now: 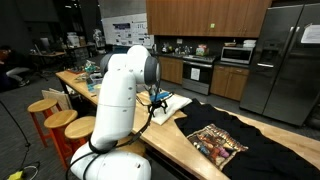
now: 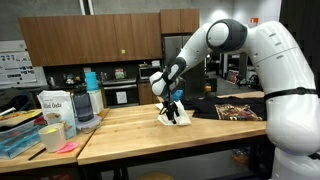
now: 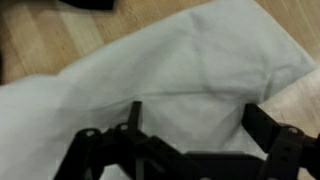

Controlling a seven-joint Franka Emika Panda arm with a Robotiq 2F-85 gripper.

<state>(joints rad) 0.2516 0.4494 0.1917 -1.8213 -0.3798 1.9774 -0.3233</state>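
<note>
A crumpled white cloth (image 3: pixel 170 80) fills most of the wrist view, lying on the wooden countertop (image 3: pixel 40 40). My gripper (image 3: pixel 195 125) hangs just above it with its two black fingers (image 3: pixel 262 130) spread wide and only cloth showing between them. In both exterior views the gripper (image 2: pixel 172 106) points down at the white cloth (image 2: pixel 176 116) near the middle of the counter; the cloth (image 1: pixel 172 103) lies beside the arm. Nothing is held.
A black T-shirt with a printed picture (image 1: pixel 217 143) lies spread on the counter beside the cloth (image 2: pixel 240 110). Bottles and a container (image 2: pixel 88 100), a bag (image 2: pixel 52 108) and a tray (image 2: pixel 20 138) stand at the counter's far end. Wooden stools (image 1: pixel 52 118) line its side.
</note>
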